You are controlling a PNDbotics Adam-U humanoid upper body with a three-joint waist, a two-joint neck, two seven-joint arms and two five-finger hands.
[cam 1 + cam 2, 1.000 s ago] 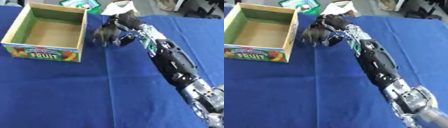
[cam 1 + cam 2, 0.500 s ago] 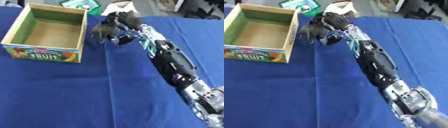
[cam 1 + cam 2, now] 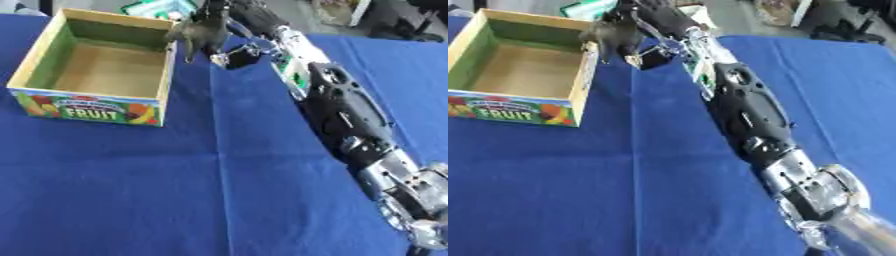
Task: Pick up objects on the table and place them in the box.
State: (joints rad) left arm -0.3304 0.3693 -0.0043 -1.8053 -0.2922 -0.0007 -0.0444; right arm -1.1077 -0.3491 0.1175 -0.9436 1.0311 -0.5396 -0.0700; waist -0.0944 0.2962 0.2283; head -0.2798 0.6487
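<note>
- Left eye view shows the right hand point(image 3: 229, 20) reaching far out over the blue table point(image 3: 175, 190), its fingers curled around a dark toy animal point(image 3: 199, 34).
- The toy animal hangs just below and to the left of the hand, lifted off the cloth, beside the far-right corner of the box point(image 3: 35, 65). It seems to touch or almost touch the box rim; this cannot be decided.
- The toy's long axis runs about level, from the hand toward the box. Its legs point down, and its narrow end, perhaps the head, points left toward the box.
- The box, to the left of the hand, looks empty inside, so nothing is placed there yet.
- Judged from this, the picking is done and the carrying is nearly finished. What is left is to bring the toy over the opening and let it go.
- The left hand does not appear in either view.
</note>
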